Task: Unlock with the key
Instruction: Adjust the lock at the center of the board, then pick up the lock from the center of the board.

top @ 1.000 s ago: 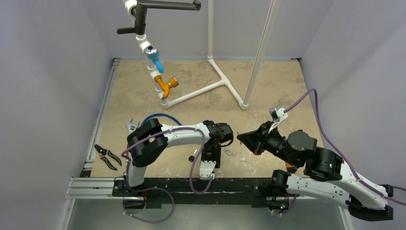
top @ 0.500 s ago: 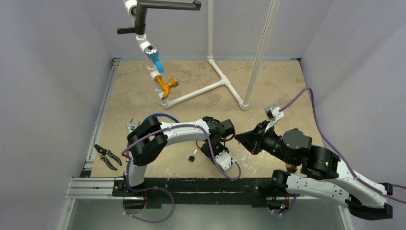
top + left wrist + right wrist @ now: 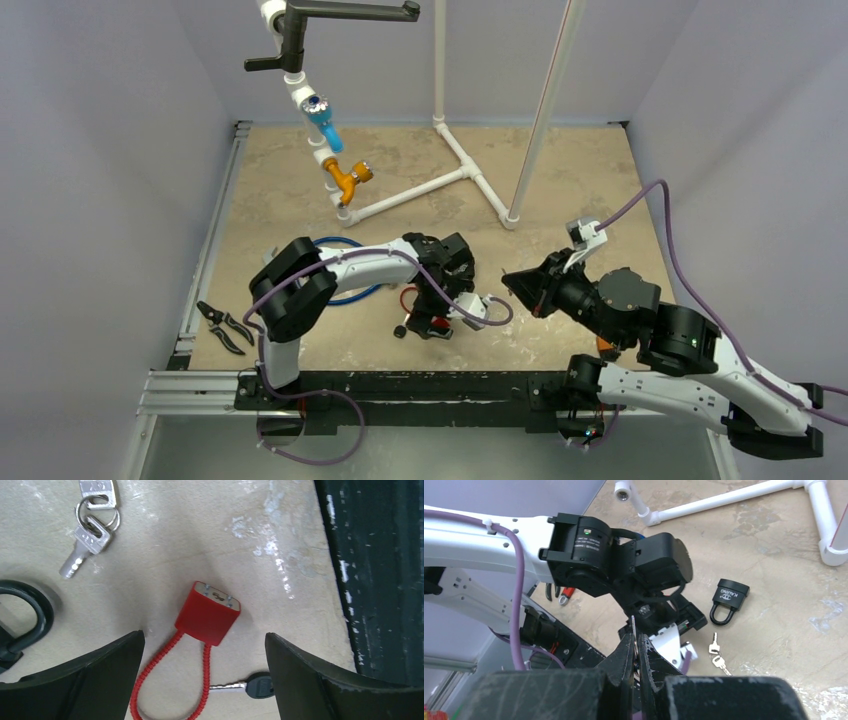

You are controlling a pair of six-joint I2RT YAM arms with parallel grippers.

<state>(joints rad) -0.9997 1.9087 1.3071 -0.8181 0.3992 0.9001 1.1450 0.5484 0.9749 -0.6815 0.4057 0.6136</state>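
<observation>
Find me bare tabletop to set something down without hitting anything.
Free: the back-left tabletop between the left rail and the PVC frame, and the back-right stretch between the frame's upright and the right wall. Crowded: front centre under the left arm, where the red cable lock, key bunch, loose key and black padlock lie.

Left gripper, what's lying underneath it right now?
Below the open left gripper lies a red cable lock on the table. A black-headed key meets its cable; one finger covers part of the key's head.
</observation>
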